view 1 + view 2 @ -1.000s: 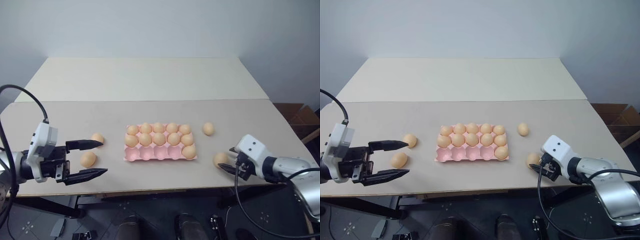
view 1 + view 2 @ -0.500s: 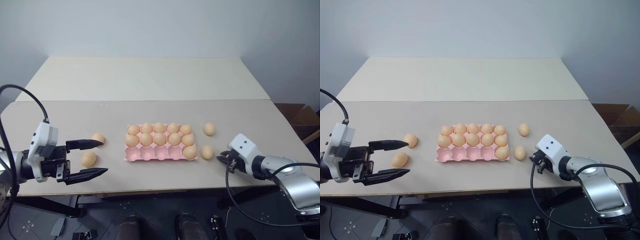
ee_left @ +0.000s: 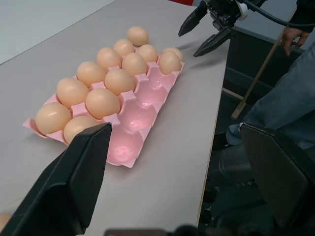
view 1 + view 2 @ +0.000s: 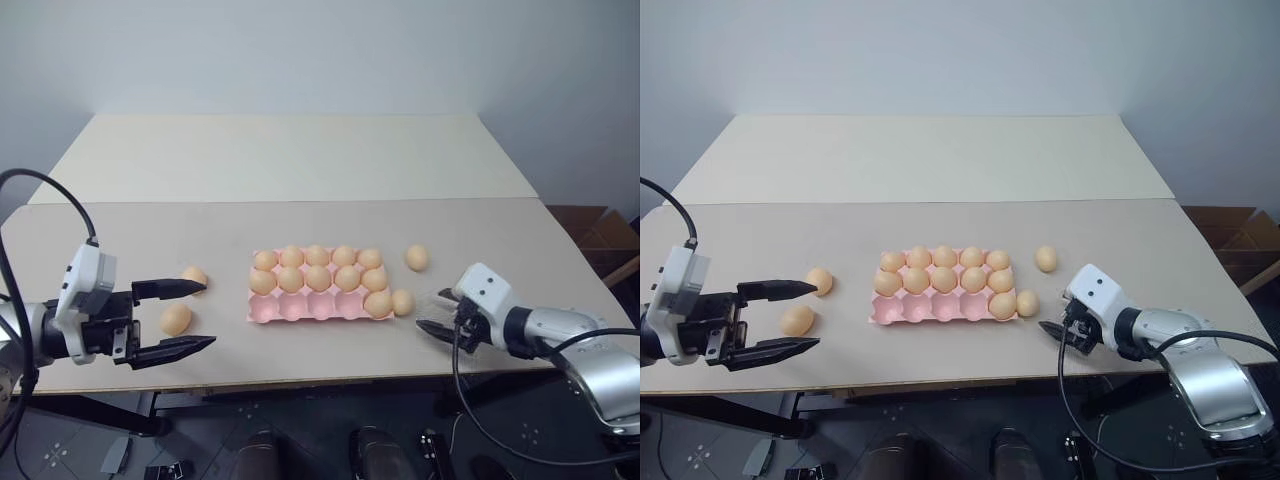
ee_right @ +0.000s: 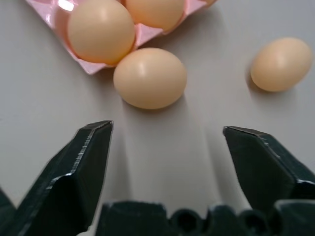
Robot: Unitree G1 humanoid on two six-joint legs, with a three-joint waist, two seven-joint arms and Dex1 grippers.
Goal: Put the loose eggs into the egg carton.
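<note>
left end effector (image 4: 172, 318): fingers wide apart and empty, hovering low at the table's left side, pointed toward the carton; one egg lies between its fingers in the head views, so it looks staged for a pick it has not yet made.
left pair of loose eggs: one (image 4: 176, 319) between the left fingers, another (image 4: 194, 276) just beyond the upper fingertip; both rest on the table, well apart from the carton.
egg carton (image 4: 300, 309): pale pink tray near the table's front middle; the two far rows are full, and the near row holds a single egg (image 4: 378, 303) in its rightmost cup, leaving four cups bare. My read is that the task is well along, with four eggs outstanding for four cups.
egg at carton edge (image 4: 403, 301): lies on the table against or just beside the carton's right near corner, not in a cup; it seems the right arm's likely target.
far right egg (image 4: 417, 258): alone on the table, beyond and right of the carton.
right end effector (image 5: 165, 147): fingers spread, nothing between them, aimed at the egg by the carton corner and short of it.
table (image 4: 300, 160): pale beige, matte, two slabs with a seam across.
room: plain grey wall behind; a cardboard box (image 4: 590, 232) at far right; a person's hand (image 3: 292, 34) and trouser leg beside the table in the left wrist view.
</note>
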